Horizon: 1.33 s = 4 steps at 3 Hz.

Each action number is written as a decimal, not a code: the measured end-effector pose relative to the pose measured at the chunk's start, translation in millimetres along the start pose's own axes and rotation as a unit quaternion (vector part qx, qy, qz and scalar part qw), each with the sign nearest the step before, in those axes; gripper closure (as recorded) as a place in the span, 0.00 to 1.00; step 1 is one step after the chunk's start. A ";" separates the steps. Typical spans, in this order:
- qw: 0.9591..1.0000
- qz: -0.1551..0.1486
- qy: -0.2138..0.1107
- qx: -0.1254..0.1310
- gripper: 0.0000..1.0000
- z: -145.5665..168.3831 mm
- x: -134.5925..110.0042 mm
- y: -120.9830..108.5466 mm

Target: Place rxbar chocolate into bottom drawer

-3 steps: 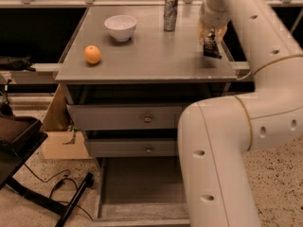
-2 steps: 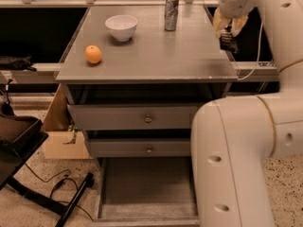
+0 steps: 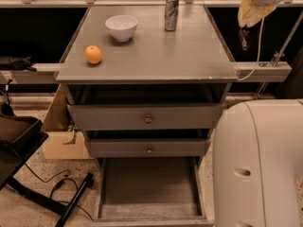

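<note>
- Beyond the table's (image 3: pixel 156 56) far right corner, up in the air and clear of its top, hangs the gripper (image 3: pixel 247 19) in its pale cover. Whether it is spread or closed I cannot tell.
- Just under the gripper, off the table's right side, dangles a thin dark strip. I take it for the rxbar chocolate (image 3: pixel 244 37) seen edge-on, though it is too slim to be sure. No such bar lies on the table.
- On the table, a white bowl (image 3: pixel 121 26) and a silver can (image 3: pixel 171 12) stand toward the back, and an orange (image 3: pixel 93 54) sits nearer the front left.
- Beneath the table's top, under two knobbed drawers, the bottom drawer (image 3: pixel 149 181) is pulled out with its grey floor showing.
- The bar should be light and flat, with a slick, crinkly wrapper and a filling that bends a little. A firm pinch across its narrow width should hold it best. Held by one end, it may swing or slip.
- The bar probably has to travel round the table's front edge and down. Letting go low over the drawer floor seems safe, since a short drop should not harm it.
</note>
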State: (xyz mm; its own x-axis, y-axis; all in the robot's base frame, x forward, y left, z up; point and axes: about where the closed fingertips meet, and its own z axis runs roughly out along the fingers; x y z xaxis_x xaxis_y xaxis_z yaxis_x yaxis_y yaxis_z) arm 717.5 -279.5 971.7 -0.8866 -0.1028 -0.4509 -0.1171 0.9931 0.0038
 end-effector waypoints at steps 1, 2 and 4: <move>1.000 0.000 -0.007 0.000 1.00 4.4 -4.6 0.1; 1.000 0.002 -0.006 -0.009 1.00 6.9 -2.8 0.5; 0.999 -0.024 0.031 -0.030 1.00 -30.2 37.8 -2.3</move>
State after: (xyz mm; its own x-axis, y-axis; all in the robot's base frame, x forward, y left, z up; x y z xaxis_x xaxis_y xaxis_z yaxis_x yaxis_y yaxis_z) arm 670.8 -287.4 981.6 -0.9051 -0.1547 -0.3962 -0.1842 0.9822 0.0372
